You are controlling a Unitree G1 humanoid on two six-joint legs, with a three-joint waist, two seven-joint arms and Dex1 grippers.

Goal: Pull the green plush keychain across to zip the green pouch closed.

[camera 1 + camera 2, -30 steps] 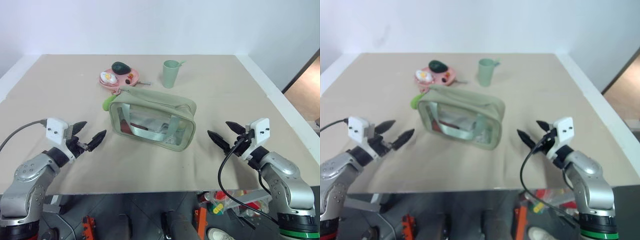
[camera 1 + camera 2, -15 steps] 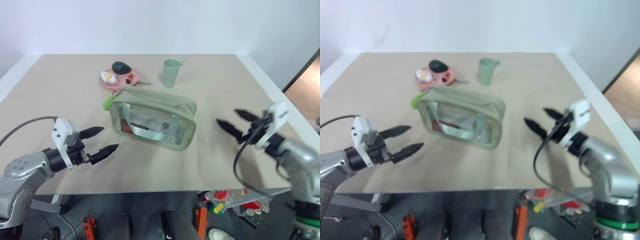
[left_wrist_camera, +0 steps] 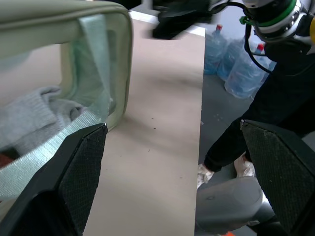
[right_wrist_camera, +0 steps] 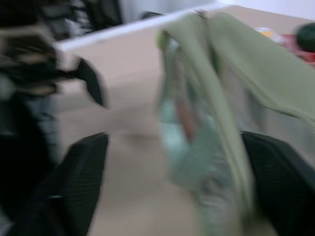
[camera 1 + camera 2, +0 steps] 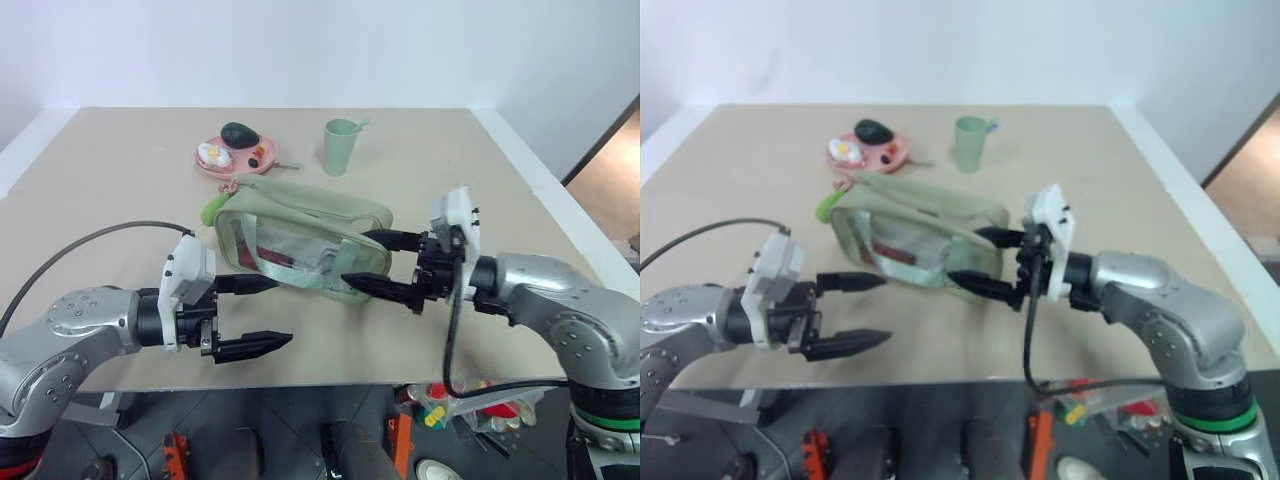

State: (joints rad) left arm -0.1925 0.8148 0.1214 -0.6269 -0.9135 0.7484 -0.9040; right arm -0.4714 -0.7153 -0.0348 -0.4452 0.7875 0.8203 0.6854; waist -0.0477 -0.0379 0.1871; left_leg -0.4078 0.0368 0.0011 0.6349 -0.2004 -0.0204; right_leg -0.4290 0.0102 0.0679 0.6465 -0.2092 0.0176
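The green pouch (image 5: 305, 232) stands mid-table, its top zipper running from left to right. The green plush keychain (image 5: 212, 208) hangs at its left end. My right gripper (image 5: 357, 259) is open and level at the pouch's right end, one finger over the top corner and one in front of the clear side panel. In the right wrist view the pouch (image 4: 216, 98) rises between the fingers (image 4: 81, 182). My left gripper (image 5: 268, 313) is open, pointing right, just in front of the pouch's left front corner (image 3: 98, 64), apart from the keychain.
Behind the pouch a pink plate (image 5: 215, 165) carries toy food and a dark green avocado toy (image 5: 241, 134). A pale green cup (image 5: 340, 147) stands to the plate's right. The table's front edge (image 5: 330, 380) runs just under both arms.
Both arms have swung inward from the table's sides to the pouch. The right gripper moved left and up to its right end; the left gripper moved right to its front left corner.
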